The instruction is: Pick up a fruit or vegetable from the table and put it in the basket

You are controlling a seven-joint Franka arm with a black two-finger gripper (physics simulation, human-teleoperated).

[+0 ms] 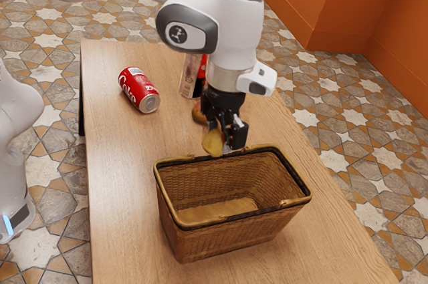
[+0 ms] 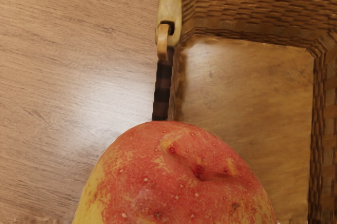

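Observation:
The black gripper (image 1: 226, 135) hangs over the far long rim of the wicker basket (image 1: 231, 244), pointing down. It is shut on a yellowish fruit (image 1: 212, 142), which sits between its fingers at about rim height in the exterior view. In the wrist view the fruit (image 2: 176, 176) is large, red and yellow with small pale specks, and overlaps the line of the basket's rim (image 2: 169, 8). Beyond that rim lies the bare basket floor (image 2: 245, 113). Part of the fruit is hidden by the gripper in the exterior view.
A red Coke can (image 1: 139, 89) lies on its side on the wooden table (image 1: 124, 184). Behind the gripper are a clear and red bottle-like item (image 1: 190, 75) and a small brownish round thing (image 1: 198, 113), partly covered by the hand.

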